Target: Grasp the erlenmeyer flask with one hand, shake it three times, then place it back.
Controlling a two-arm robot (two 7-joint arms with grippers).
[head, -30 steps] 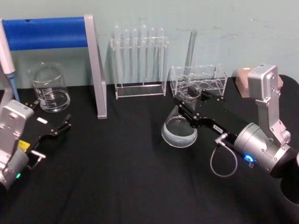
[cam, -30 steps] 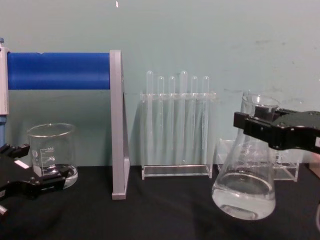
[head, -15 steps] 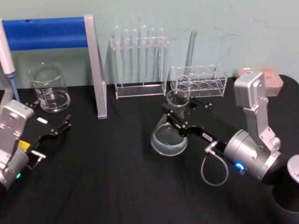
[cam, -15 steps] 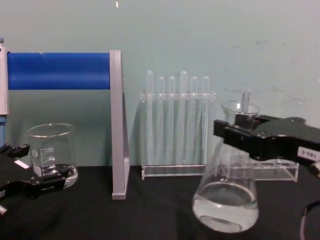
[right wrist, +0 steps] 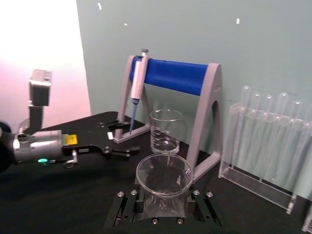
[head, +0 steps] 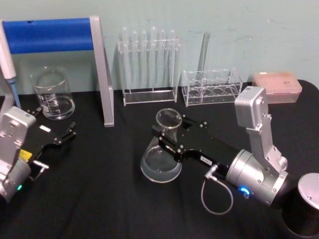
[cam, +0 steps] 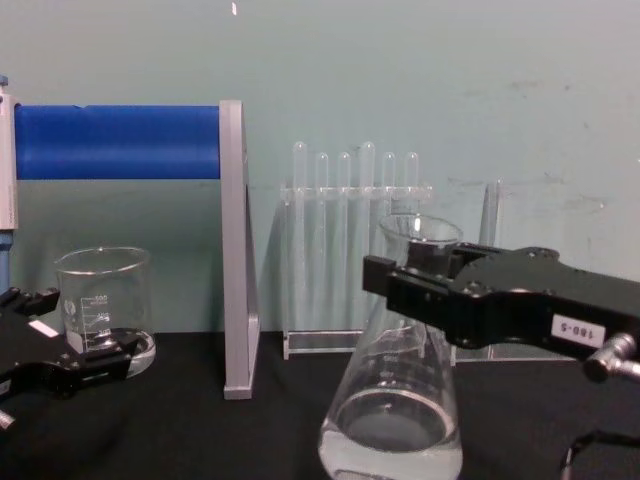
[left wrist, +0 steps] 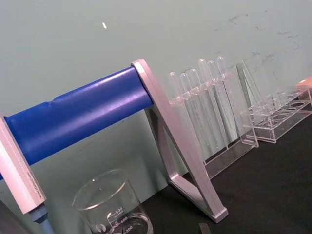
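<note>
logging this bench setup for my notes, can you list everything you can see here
clear glass conical erlenmeyer flask: 1, clear, mid-table, held by its neck
clear glass cylindrical beaker: 1, clear, back left
blue roller stand with grey end plates: 1, blue and grey, back left
pipette: 1, white with blue tip, hanging at the stand's left end
tall clear rack of test tubes: 1 rack, 6 tubes, clear, back centre
low clear rack: 1, clear, one tube in it, back right
pink box: 1, pink, far back right
black table cover: 1, black, under everything
left gripper: 1, black, fingers open, parked near the beaker
right gripper: 1, black, fingers shut on the flask's neck
</note>
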